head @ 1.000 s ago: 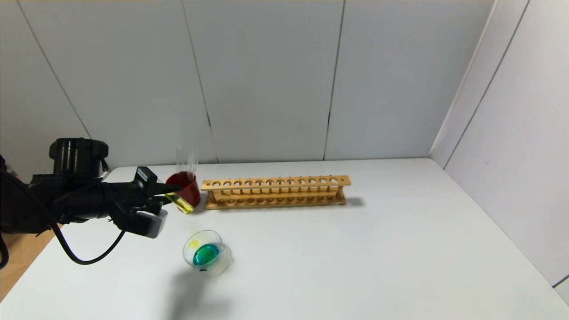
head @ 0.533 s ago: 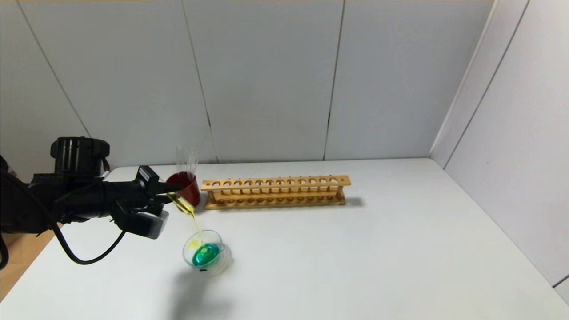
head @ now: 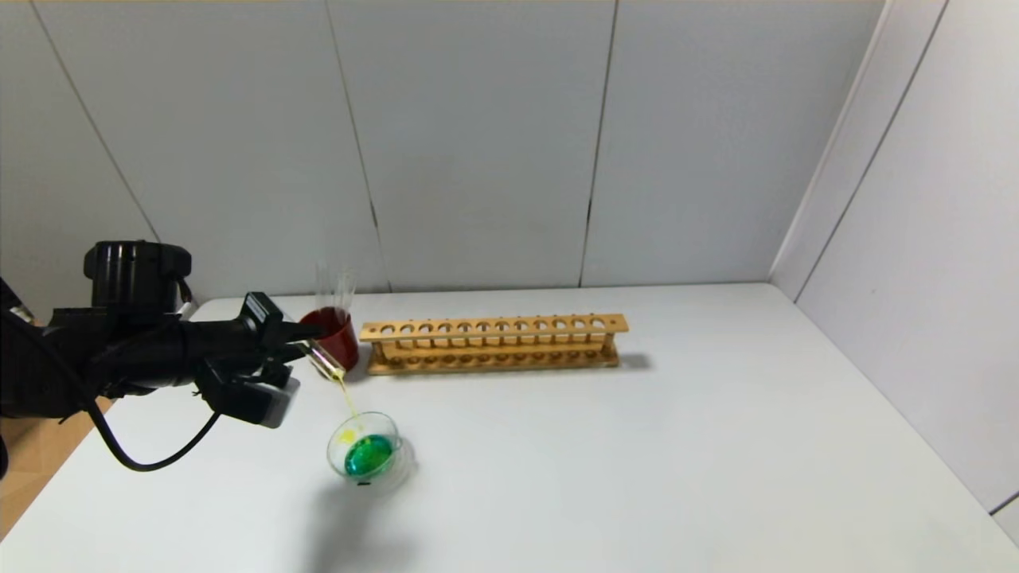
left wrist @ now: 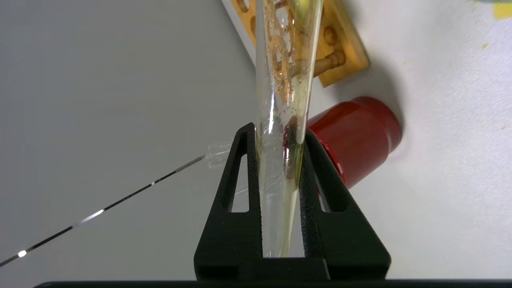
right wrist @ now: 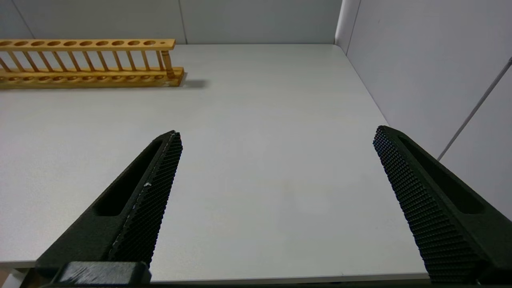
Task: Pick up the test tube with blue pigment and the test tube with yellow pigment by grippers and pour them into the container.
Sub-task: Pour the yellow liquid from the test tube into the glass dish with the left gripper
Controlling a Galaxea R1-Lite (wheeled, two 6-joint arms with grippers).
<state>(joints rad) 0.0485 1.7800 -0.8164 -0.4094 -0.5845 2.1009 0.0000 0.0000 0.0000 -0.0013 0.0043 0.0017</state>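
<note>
My left gripper [head: 306,344] is shut on the test tube with yellow pigment [head: 325,364]. It holds the tube tilted mouth-down, in front of the red cup. A thin yellow stream [head: 347,398] falls from the tube into the container [head: 396,471], a small clear dish holding blue-green liquid with a yellow patch. In the left wrist view the tube [left wrist: 282,100] sits between the black fingers [left wrist: 240,168] and looks almost drained. No tube with blue liquid shows. My right gripper [right wrist: 278,134] is open and empty over bare table on the right, out of the head view.
A dark red cup [head: 338,338] with clear tubes [head: 334,286] stands just behind the tilted tube. An empty wooden tube rack [head: 493,342] lies to its right and also shows in the right wrist view [right wrist: 88,62]. Grey walls close the back and right.
The left gripper tipped the tube further. A yellow stream began falling into the dish, the tube emptied, and the dish's liquid turned greener. The arm rose slightly.
</note>
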